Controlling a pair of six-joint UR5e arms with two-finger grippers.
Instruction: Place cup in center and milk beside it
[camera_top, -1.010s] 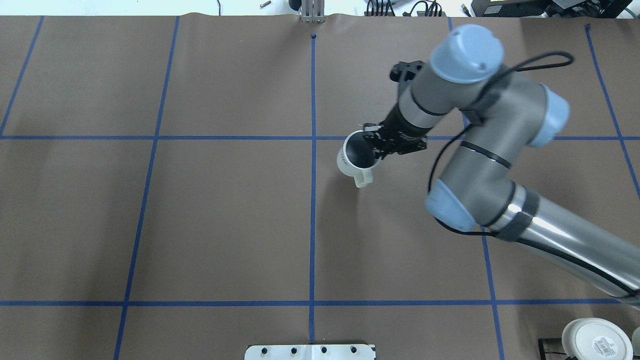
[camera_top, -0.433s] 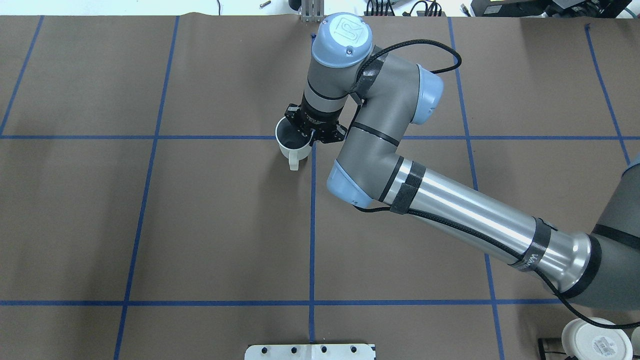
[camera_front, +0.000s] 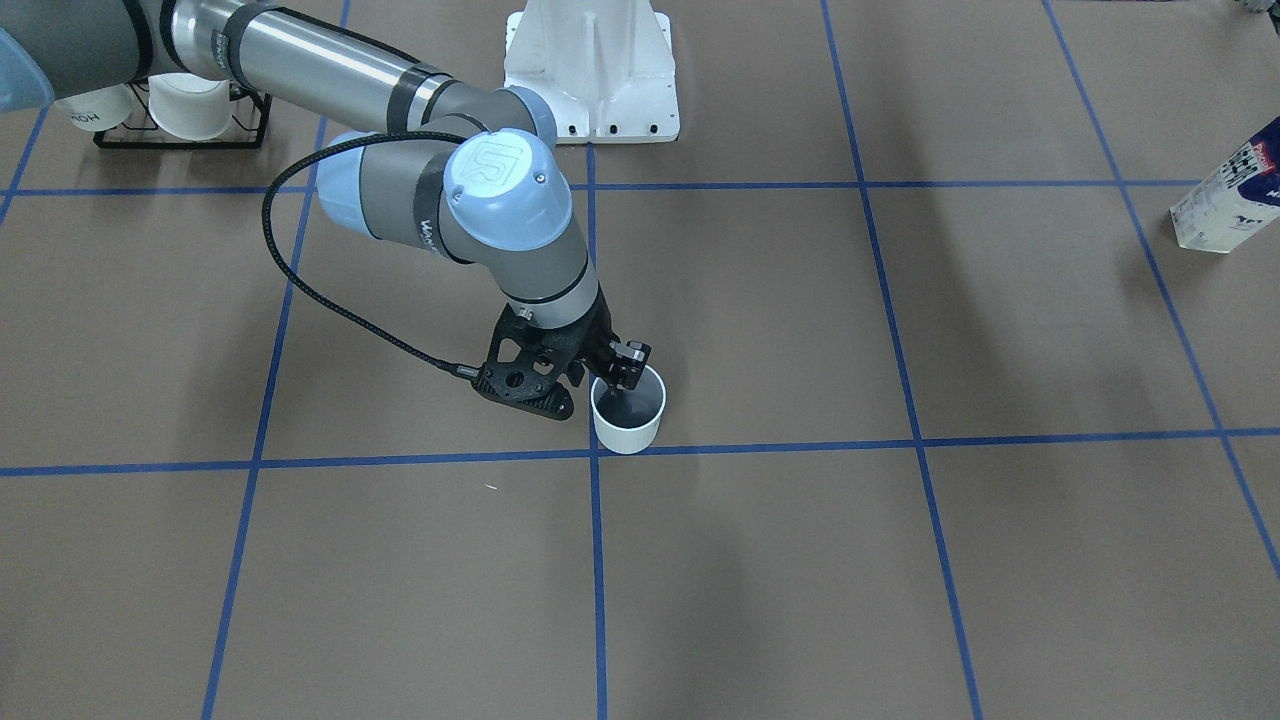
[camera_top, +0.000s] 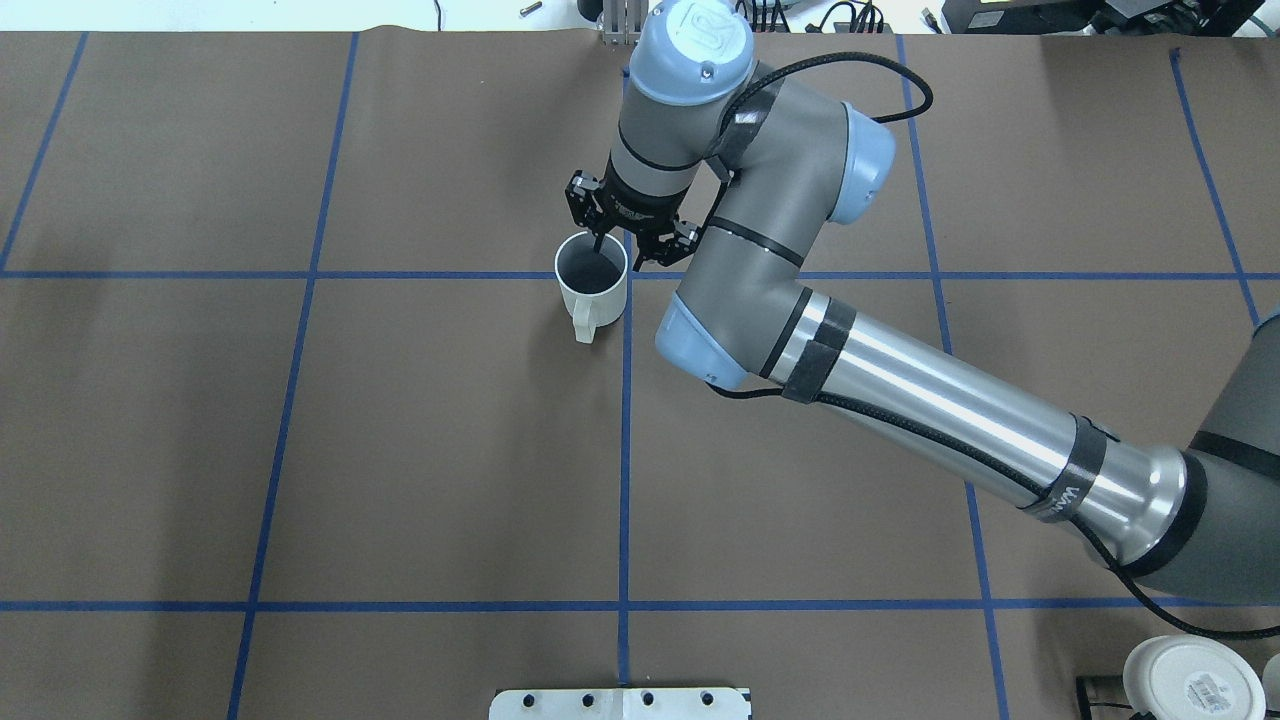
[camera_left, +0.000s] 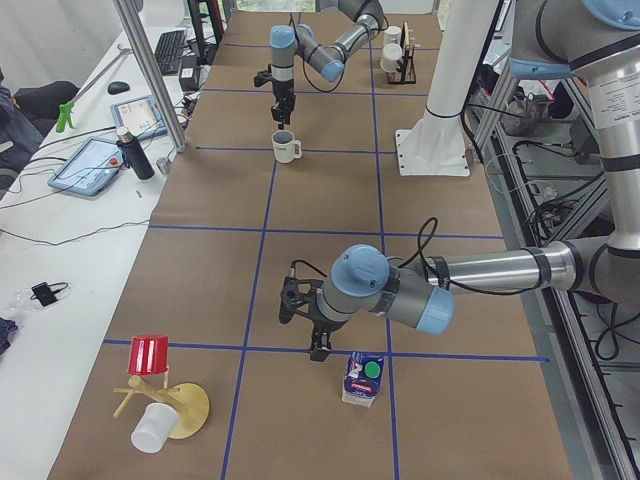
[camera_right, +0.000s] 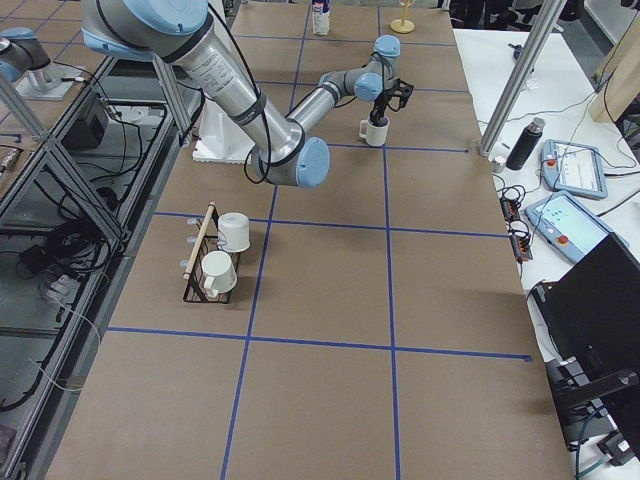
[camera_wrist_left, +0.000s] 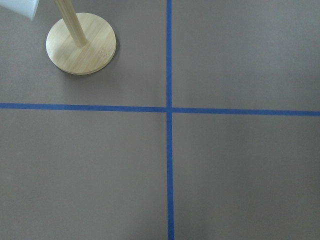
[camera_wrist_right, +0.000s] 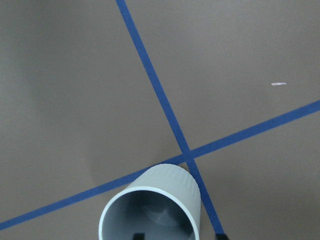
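At the tape crossing in the upper middle of the overhead view, the cup stands upright. It is just left of the vertical line and just below the horizontal one, handle toward the frame's bottom. Right gripper straddles the rim wall, one finger inside and one outside, jaws apart, apparently not pinching. Left gripper hangs just beside the milk carton, low in the left-side view and well apart from the cup; parted or closed, cannot tell. Risk, as I read it: a sideways retreat would hook the inner finger on the wall and drag or tip the cup off centre. Versus 0.4 s ago: gripper sits higher in frame, fingers look wider, cup roughly where it was. A second ago it hung tilted, right of the line.
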